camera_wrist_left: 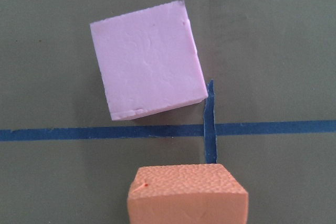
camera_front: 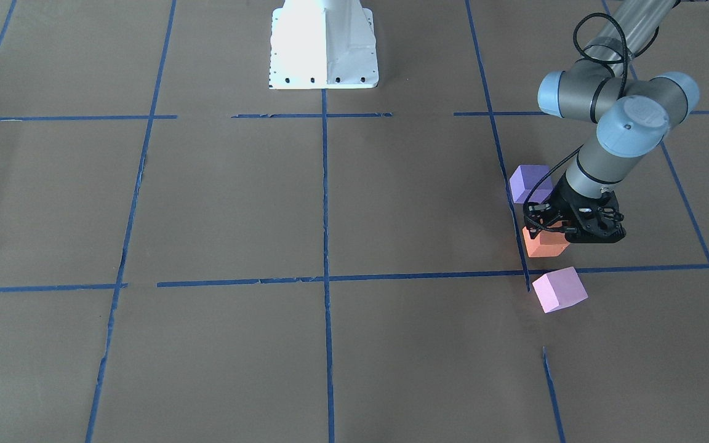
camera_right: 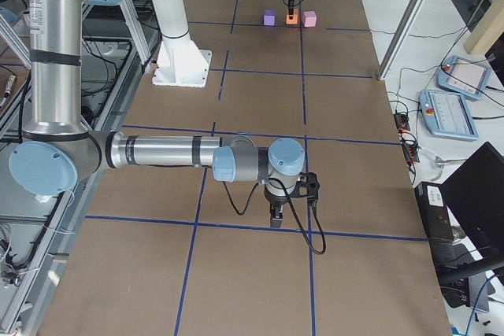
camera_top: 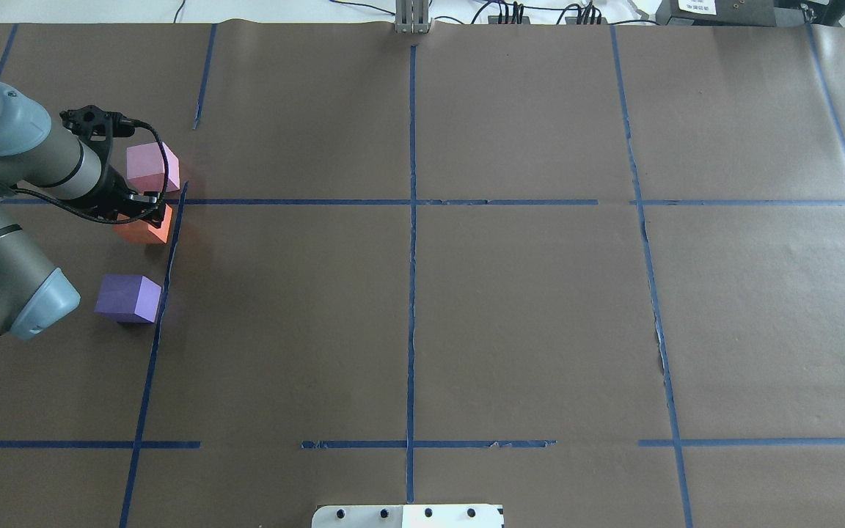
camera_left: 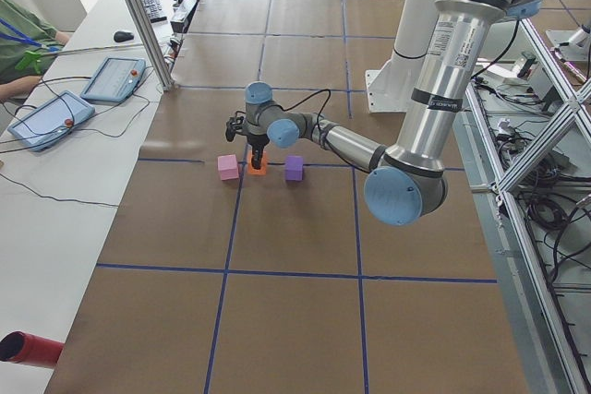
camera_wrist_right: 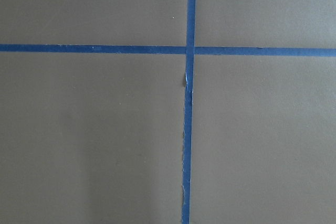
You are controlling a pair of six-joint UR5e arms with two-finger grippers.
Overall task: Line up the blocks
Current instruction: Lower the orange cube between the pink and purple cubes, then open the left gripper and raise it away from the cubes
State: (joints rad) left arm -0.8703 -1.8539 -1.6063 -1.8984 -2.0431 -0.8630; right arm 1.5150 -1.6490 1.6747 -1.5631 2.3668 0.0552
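Three foam cubes stand near a blue tape line on the robot's left side of the table. The orange block [camera_front: 545,245] is in the middle, the dark purple block [camera_front: 530,183] is nearer the robot, and the pale pink block [camera_front: 559,289] is farther out and turned a little askew. My left gripper [camera_front: 550,232] points down on the orange block, with its fingers around the block's top and seemingly closed on it. In the left wrist view the orange block [camera_wrist_left: 187,195] is at the bottom and the pink block [camera_wrist_left: 147,66] is above it. My right gripper [camera_right: 276,214] shows only in the exterior right view, so I cannot tell if it is open or shut.
Brown paper covers the table, crossed by a grid of blue tape lines [camera_top: 411,202]. The robot's white base [camera_front: 324,46] stands at the table's near edge. A tape crossing [camera_wrist_right: 189,50] lies under the right wrist. Operator tablets [camera_left: 113,78] lie on a side bench.
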